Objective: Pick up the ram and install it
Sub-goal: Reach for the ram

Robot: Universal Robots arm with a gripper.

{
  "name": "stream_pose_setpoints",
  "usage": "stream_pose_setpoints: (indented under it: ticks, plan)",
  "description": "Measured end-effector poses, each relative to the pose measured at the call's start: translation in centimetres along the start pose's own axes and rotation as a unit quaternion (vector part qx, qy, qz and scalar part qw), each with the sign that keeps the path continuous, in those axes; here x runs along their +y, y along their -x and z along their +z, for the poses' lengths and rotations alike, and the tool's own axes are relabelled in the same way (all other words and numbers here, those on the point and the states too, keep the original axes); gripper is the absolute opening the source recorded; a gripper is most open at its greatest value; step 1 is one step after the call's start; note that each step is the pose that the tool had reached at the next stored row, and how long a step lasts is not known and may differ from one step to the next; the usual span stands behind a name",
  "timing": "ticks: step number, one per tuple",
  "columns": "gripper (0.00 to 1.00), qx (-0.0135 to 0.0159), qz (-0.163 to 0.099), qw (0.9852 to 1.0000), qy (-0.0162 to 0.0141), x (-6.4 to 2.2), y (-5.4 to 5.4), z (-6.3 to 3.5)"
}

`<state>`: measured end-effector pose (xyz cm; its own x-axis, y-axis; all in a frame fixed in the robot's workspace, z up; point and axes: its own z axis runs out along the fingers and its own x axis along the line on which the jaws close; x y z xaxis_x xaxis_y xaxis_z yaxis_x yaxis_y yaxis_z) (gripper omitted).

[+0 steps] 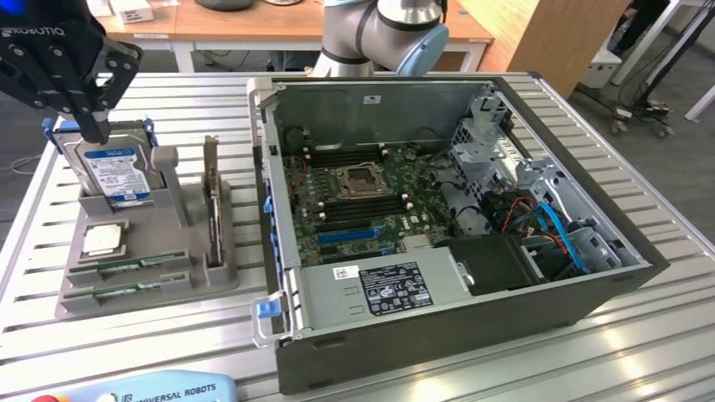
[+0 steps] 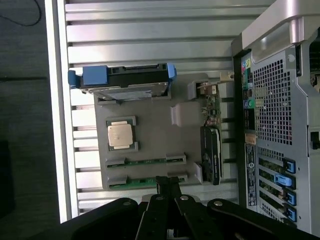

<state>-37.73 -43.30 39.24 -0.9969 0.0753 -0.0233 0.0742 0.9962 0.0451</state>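
The ram point(image 1: 120, 290) stands on edge in the grey holder point(image 1: 162, 244) on the slatted table point(image 1: 33, 251), at the holder's end farthest from the hard drive point(image 1: 112, 163), and nothing is touching it. There are two such green sticks, set side by side and parallel, the other stick point(image 1: 129, 267) one slot further in towards the processor chip point(image 1: 100, 240). Both have their long axes running across the holder, from the exterior view's left to its right. The gripper point(image 1: 95, 130) hangs well above the holder with its fingers drawn together on nothing. In the exterior view it sits over the hard drive end. In the wrist view the gripper point(image 2: 167, 181) has its fingertips lined up with the end of the outermost ram point(image 2: 135, 182), so the stick lies below the fingers, a fair way down I'd judge, and the fingers are too close together to straddle it. Counting the rest: one hard drive, one processor chip, one dark expansion card point(image 1: 211, 201) standing on edge, one open computer case point(image 1: 447, 322) at the exterior view's right, and one arm to do it all (no second one to help). The motherboard point(image 1: 347, 209) lies exposed inside the case, well apart from both sticks.
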Motion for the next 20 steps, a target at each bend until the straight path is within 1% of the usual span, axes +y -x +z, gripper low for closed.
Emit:
stream_pose_setpoints:
  ticks: [15,17,20]
  plan:
    - [0.1,0.0,0.0,1.0,0.0,-2.21,0.2,-0.1]
    - [0.1,0.0,0.0,1.0,0.0,-2.42,0.2,-0.1]
    - [0.1,0.0,0.0,1.0,0.0,-2.45,0.2,-0.11]
